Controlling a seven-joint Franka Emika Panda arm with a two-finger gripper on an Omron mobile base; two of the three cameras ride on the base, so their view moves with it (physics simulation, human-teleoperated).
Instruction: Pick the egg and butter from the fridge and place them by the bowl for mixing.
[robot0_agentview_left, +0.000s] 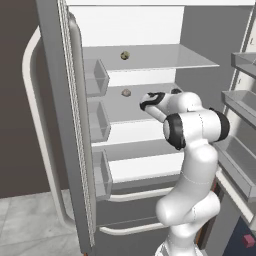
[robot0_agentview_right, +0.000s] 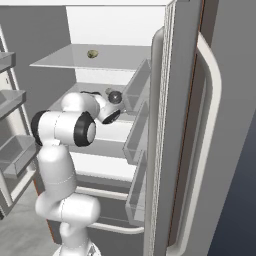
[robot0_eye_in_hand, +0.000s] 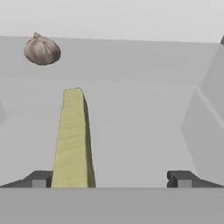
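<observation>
Fingers (robot0_eye_in_hand: 38, 179) of the hand (robot0_eye_in_hand: 111, 179) stand wide apart, gripping nothing. The thin pale yellow-olive stick of butter (robot0_eye_in_hand: 73, 140) lies between them (nearer one finger) on a glass-like shelf (robot0_eye_in_hand: 140, 144) of the tall grey fridge (robot0_agentview_left: 60, 125), a garlic bulb beyond.

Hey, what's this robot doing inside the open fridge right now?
The arm is reaching into the fridge at its middle shelf. Its gripper is open, with the butter lying on the shelf between the fingertips, close to one of them and not gripped yet. A small garlic bulb sits farther back on the same shelf, and a lump rests on the shelf above.
</observation>
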